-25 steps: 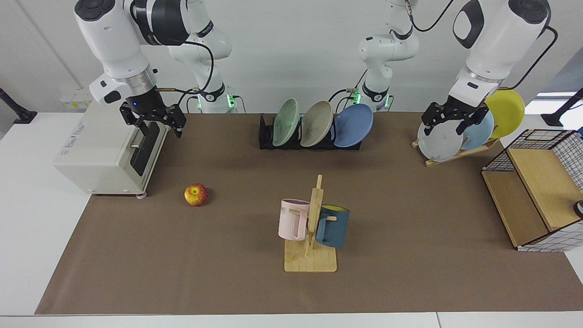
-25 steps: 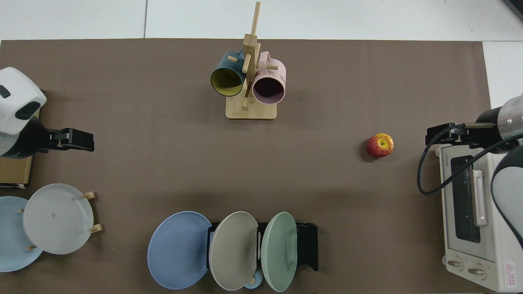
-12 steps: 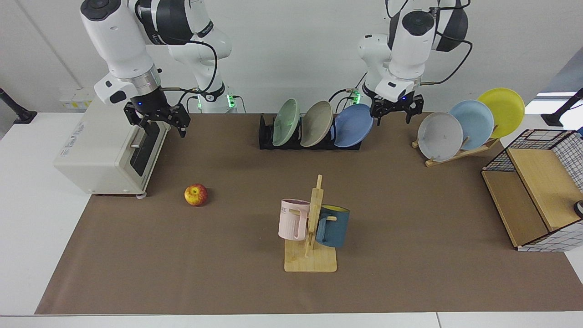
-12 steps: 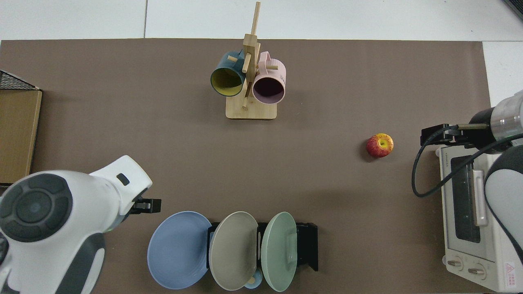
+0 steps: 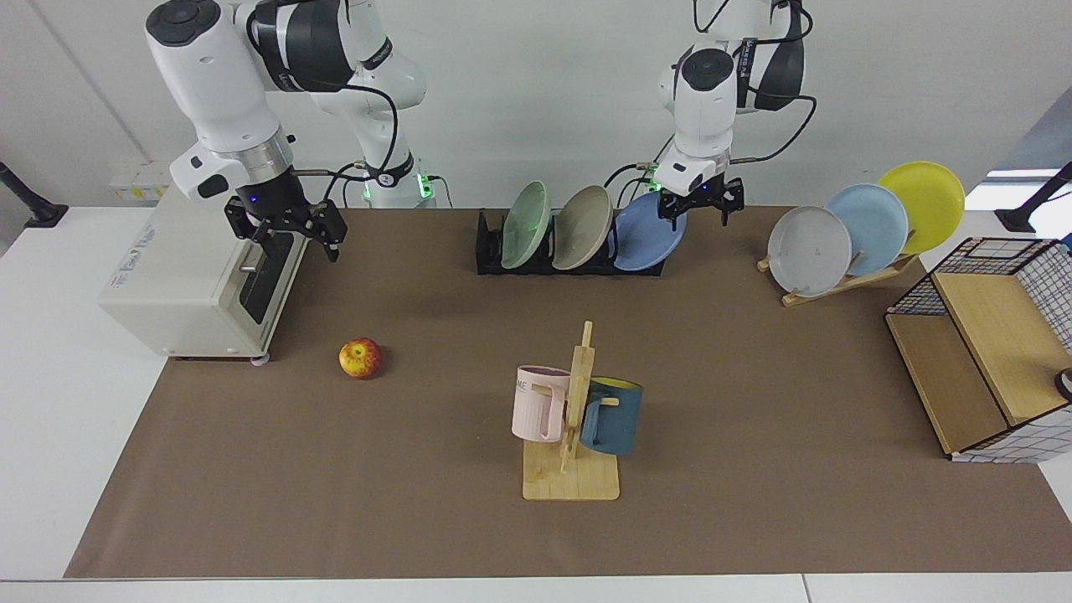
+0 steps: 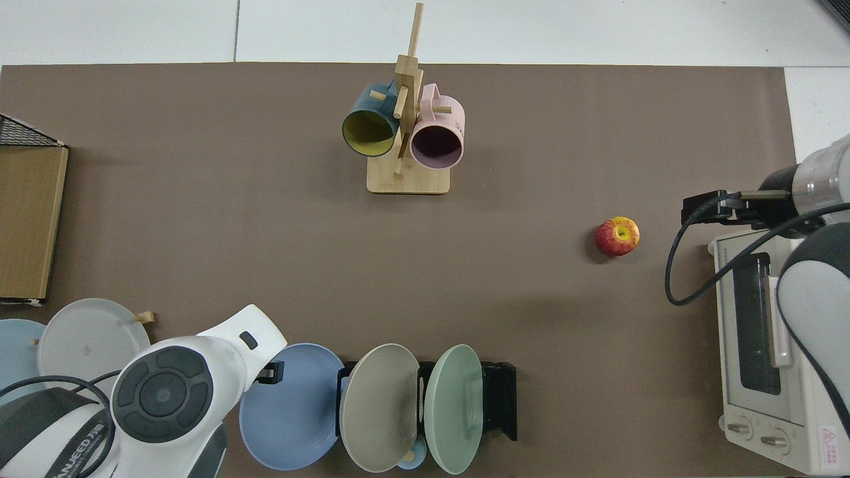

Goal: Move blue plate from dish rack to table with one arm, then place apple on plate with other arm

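Left pincer (image 5: 700, 206) spread at blue plate (image 5: 650, 232), beige plate (image 5: 583, 227) alongside.

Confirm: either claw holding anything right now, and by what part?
Nothing held. Left claw is open at the blue plate's top rim, not closed on it. Right claw hangs open by the toaster oven.

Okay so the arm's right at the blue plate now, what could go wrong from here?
1. The blue plate stands beside the beige plate in the dish rack; pulling it out may drag or tip its neighbour.
2. The left tool, open at the plate's upper rim, only gets a thin edge to pinch, so the plate may slip.
3. The right tool hovers by the toaster oven, short of the apple, which could roll when grasped.
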Available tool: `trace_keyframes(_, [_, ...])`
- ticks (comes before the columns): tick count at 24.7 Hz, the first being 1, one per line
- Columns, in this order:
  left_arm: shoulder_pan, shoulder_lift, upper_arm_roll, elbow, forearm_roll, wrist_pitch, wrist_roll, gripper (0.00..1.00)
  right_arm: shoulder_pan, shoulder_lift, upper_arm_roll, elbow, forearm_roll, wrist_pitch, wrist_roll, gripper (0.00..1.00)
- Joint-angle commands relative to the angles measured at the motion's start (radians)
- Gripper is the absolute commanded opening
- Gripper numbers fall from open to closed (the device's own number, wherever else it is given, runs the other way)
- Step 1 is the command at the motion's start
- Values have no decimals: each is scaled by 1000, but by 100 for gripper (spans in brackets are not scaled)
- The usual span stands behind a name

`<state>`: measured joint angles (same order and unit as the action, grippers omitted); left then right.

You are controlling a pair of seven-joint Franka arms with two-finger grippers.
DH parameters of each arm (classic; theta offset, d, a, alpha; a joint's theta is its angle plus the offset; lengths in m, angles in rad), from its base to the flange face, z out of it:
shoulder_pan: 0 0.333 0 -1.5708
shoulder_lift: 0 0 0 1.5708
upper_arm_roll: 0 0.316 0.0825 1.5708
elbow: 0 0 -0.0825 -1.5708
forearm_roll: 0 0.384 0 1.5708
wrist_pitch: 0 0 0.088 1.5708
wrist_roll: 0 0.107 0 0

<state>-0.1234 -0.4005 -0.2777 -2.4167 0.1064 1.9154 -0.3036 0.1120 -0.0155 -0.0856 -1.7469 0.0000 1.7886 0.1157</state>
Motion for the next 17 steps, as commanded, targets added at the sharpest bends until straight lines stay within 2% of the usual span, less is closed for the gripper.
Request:
trace_keyframes(1, [-10, -34, 2, -65, 18, 37, -3, 100, 4, 97, 3, 41, 12, 96, -4, 100])
trace_keyframes(5, [-36, -9, -8, -91, 18, 60, -14, 100, 6, 175, 6, 36, 2, 169, 36, 100])
trace_keyframes(11, [-35, -8, -8, -97, 13, 62, 4, 99, 20, 245, 6, 18, 5, 230, 39, 100])
trace_keyframes(12, [-35, -4, -8, -99, 12, 66, 5, 90, 20, 256, 6, 12, 5, 245, 41, 100])
trace_keyframes(13, [-35, 5, -8, -101, 12, 68, 5, 77, 23, 268, 6, 6, 5, 259, 41, 100])
trace_keyframes(14, [-35, 15, -8, -99, 10, 68, 5, 60, 24, 279, 6, -2, 5, 273, 42, 100])
trace_keyframes(16, [-33, 22, -6, -98, 10, 70, 8, 18, 26, 292, 6, -31, 6, 310, 42, 100])
trace_keyframes(17, [-32, 22, -6, -96, 10, 68, 17, 0, 26, 292, 6, -49, 6, 330, 42, 100])
